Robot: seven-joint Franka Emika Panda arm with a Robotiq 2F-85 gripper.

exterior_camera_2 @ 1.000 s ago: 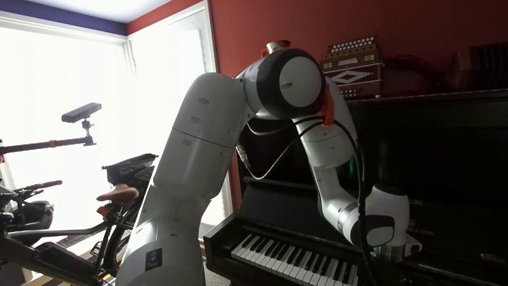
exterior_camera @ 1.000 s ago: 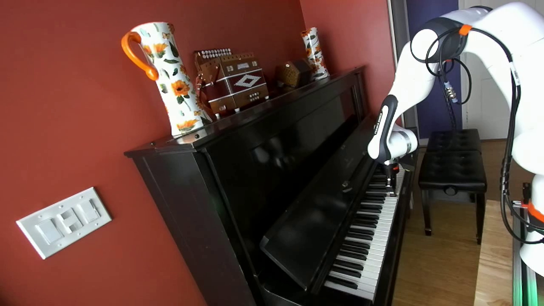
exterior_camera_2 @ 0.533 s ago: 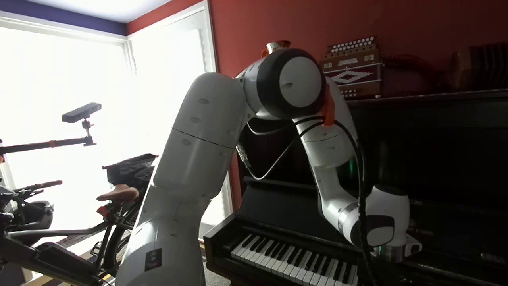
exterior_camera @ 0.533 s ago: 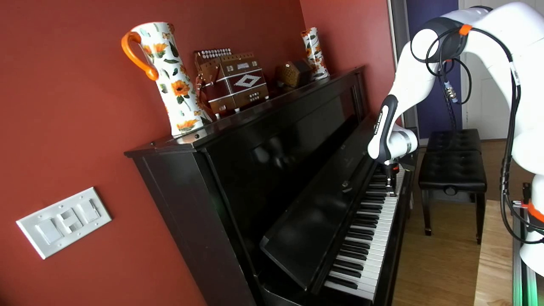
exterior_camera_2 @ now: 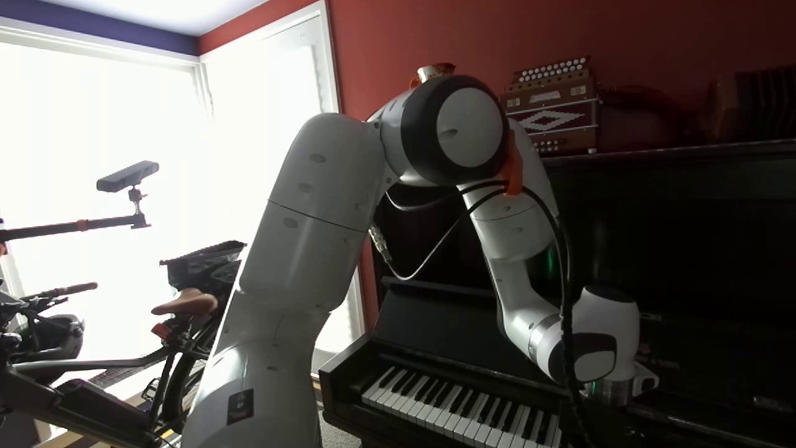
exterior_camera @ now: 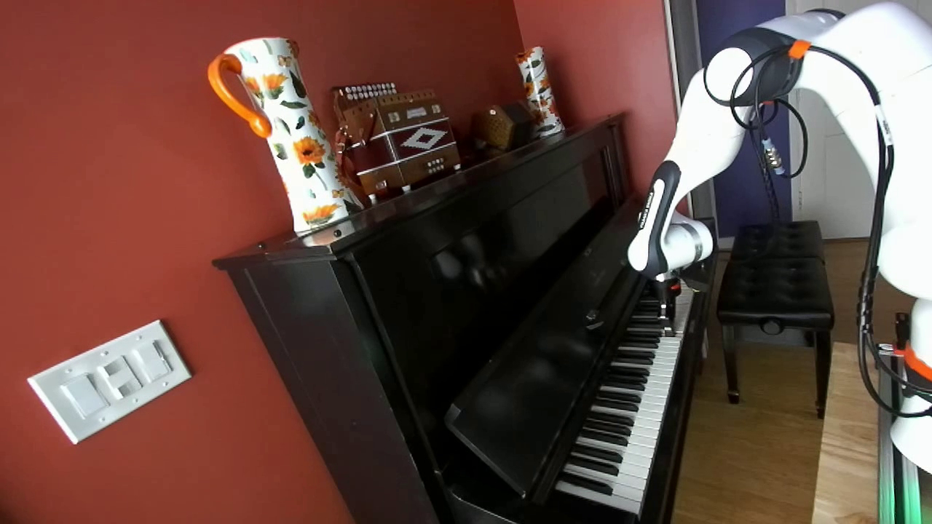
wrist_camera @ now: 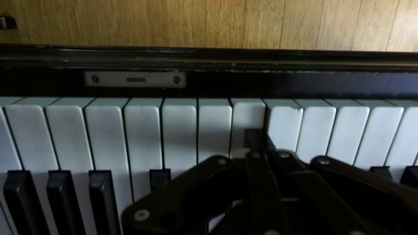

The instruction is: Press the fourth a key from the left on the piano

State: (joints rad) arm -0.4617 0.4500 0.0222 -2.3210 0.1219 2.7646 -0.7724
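The black upright piano (exterior_camera: 408, 291) shows its long row of white and black keys in both exterior views (exterior_camera_2: 460, 407). In the wrist view my gripper (wrist_camera: 256, 138) is shut, with its fingertips together and nothing between them. The fingertips touch a white key (wrist_camera: 248, 114) near its front part. That key sits lower than its neighbours, and the side of the white key (wrist_camera: 284, 125) to its right shows. In an exterior view the gripper (exterior_camera: 667, 330) points straight down at the keys, towards the far part of the keyboard. In an exterior view the fingers are below the picture's edge.
Black keys (wrist_camera: 104, 199) stand up behind the white fronts. The dark key rail (wrist_camera: 228, 81) runs along the key fronts. A floral pitcher (exterior_camera: 306, 145) and an accordion (exterior_camera: 408, 142) stand on the piano top. A black padded bench (exterior_camera: 775, 280) is beyond. Cables (exterior_camera_2: 563, 298) hang along the arm.
The arm's hand has shifted very slightly, a little left in both exterior views and slightly up in one of them. The gripper stays shut at the keys.
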